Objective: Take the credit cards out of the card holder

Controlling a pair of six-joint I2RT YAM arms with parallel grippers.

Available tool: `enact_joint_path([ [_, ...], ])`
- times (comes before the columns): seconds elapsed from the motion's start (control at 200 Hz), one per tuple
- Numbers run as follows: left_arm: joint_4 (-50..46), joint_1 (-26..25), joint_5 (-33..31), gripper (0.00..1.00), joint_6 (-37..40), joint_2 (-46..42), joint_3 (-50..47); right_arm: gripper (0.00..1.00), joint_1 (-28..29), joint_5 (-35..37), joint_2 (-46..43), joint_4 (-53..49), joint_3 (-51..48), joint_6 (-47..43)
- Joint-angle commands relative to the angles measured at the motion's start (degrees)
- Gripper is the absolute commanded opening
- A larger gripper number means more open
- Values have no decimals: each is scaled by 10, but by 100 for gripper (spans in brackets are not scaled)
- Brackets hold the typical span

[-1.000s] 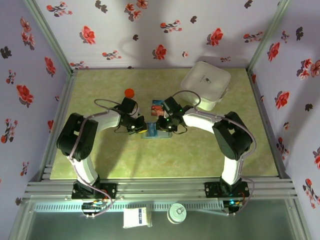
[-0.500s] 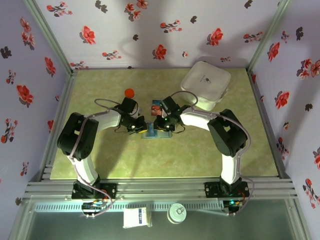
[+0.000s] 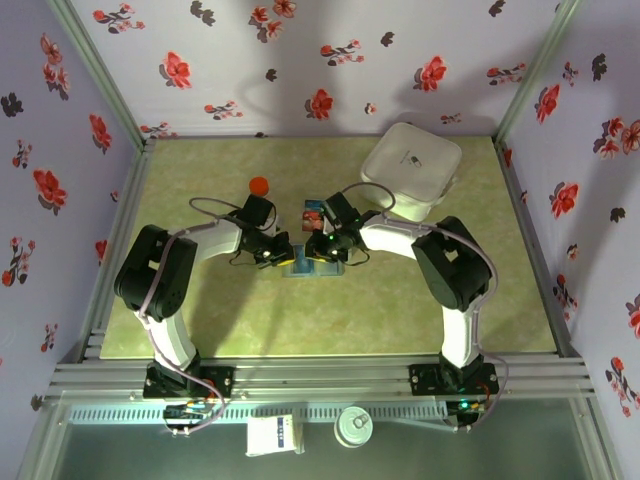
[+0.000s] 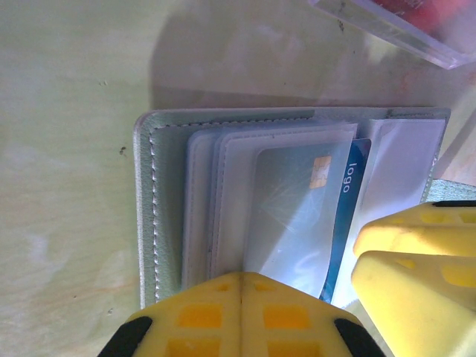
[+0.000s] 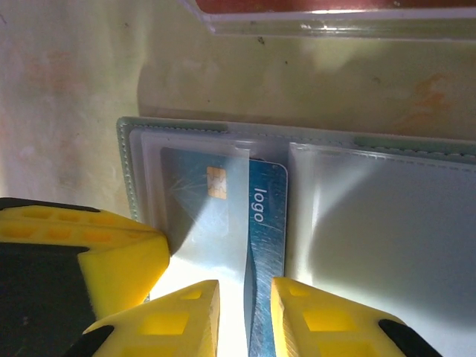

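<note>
The largest hazard concerns the desk (image 3: 200, 300): its smooth top lets anything pulled sideways slide, and a large white case (image 3: 410, 170) is seen well beyond and to the outside of the right hand (image 5: 245, 288), far enough to be left out of account. The card holder (image 4: 160, 193) is laid open and flat under both hands. It is pressed down at its near edge by the left hand (image 4: 239, 312), whose fingers are closed together on nothing. Should that press be eased or slip, the whole holder would probably be dragged along with the card. It could also be shoved into the clear plastic box (image 5: 312, 18) lying just beyond the fingertips. The right hand's fingers are held a little apart with the near end of the blue card (image 5: 260, 201) between them; whether the card is truly pinched cannot be told. If it is only grazed, it may be lost as soon as a pull is made. The card looks bowed near the fingers, so a skewed pull could crease it. The clear sleeve (image 4: 297, 208) is lapped over most of the card, and it might be caught and tugged too.
</note>
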Motion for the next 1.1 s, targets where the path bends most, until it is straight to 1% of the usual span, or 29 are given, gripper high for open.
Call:
enact_joint_path([
  [0.0, -36, -4, -24, 0, 7, 11, 2, 25, -5, -4, 12, 3, -1, 9],
  [0.415, -35, -3, -24, 0, 6, 11, 2, 25, -5, 9, 22, -18, 5, 1],
  [0.555, -36, -3, -24, 0, 5, 10, 2, 24, -5, -9, 20, 5, -2, 9],
  [1.095, -37, -3, -24, 0, 4, 9, 3, 19, -5, -26, -18, 38, -21, 21],
])
